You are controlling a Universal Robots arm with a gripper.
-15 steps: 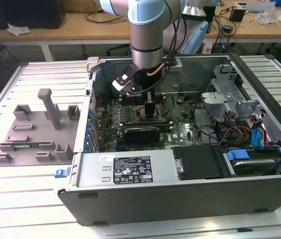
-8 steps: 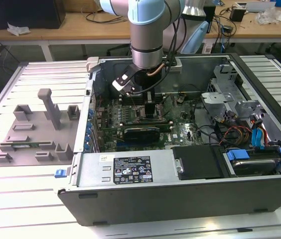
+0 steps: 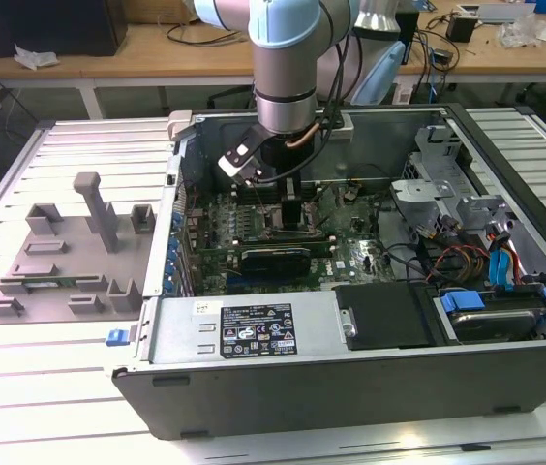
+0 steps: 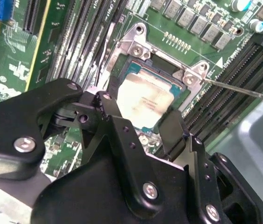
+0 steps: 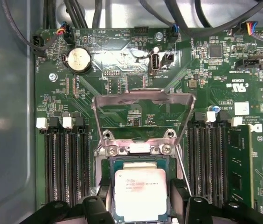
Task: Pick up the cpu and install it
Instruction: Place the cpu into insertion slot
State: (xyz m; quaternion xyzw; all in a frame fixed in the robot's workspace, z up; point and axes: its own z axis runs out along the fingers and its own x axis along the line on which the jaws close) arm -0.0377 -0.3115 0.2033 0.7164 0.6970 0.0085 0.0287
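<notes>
The cpu [image 5: 140, 191] sits level in the open socket [image 5: 137, 148] of the green board [image 5: 136, 70] inside the computer case [image 3: 350, 387], the hinged metal frame [image 5: 143, 98] lifted clear, while the claw [image 4: 140, 114], narrowed to chip width, straddles its two opposite edges with black fingers [image 4: 110, 112].

There's the cpu [image 5: 140, 193], clear in both wrist views [image 4: 146, 99]: a small flat square chip with a pale silver metal top, faint print and a thin darker rim. It lies level, lid up, squarely in the socket [image 5: 136, 148] on the green motherboard [image 5: 206, 70]. Take the raised load plate [image 5: 143, 98] as twelve o'clock, and memory slots [image 5: 66, 158] flank it at three and nine.
</notes>
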